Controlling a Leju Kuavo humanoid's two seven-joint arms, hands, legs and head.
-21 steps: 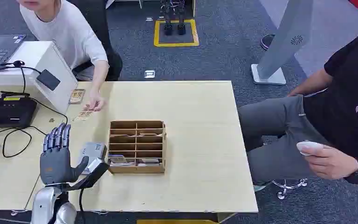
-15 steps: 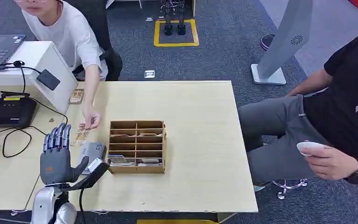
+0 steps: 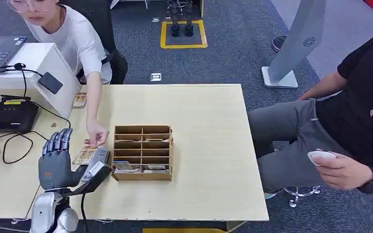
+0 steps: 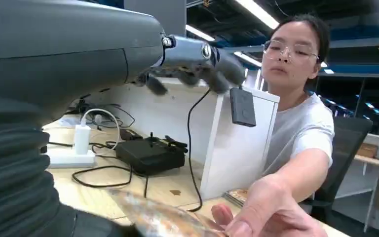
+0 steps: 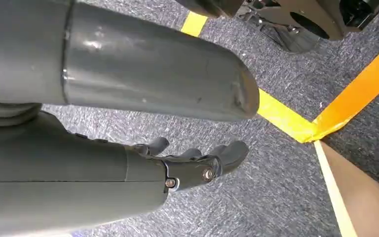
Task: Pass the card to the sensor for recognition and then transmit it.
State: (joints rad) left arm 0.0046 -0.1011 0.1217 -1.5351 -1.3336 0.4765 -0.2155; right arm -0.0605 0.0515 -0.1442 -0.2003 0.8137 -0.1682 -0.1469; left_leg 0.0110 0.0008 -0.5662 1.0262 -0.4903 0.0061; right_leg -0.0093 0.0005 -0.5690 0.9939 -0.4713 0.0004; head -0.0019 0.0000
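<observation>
While the left hand (image 3: pixel 56 162) sits at the lower left of the head view, over the table (image 3: pixel 209 145) with its fingers pointing forward and slightly up, close together, nothing is gripped in it yet. A person in a white shirt (image 3: pixel 85 43) at the upper left reaches down, and their hand (image 3: pixel 96 136) is laying the card (image 3: pixel 84 156) right by the robot's thumb, just left of the wooden organizer (image 3: pixel 143 153). Can't tell from up there whether the card actually touches the robot's hand or just lies beside it. In the left wrist view the same card (image 4: pixel 163 219) shows up blurry at the bottom middle with the person's fingertips (image 4: pixel 261 212) on it, and the robot's fingers (image 4: pixel 212 69) are close together near the top.

The sensor (image 3: pixel 50 82), a small dark pad, hangs on the slanted face of the white box (image 3: pixel 43 63) at the upper left, well apart from the card. A black device (image 3: pixel 10 115) with cables sits left of that, and another stack of cards (image 3: pixel 79 100) lies at the foot of the white box.

The right hand (image 5: pixel 197 160) hangs over grey carpet with yellow and orange tape lines in the right wrist view, fingers loosely apart and holding nothing.

At the right of the head view a second person in a black shirt (image 3: pixel 369 107) sits holding a small white object (image 3: pixel 322 156).
</observation>
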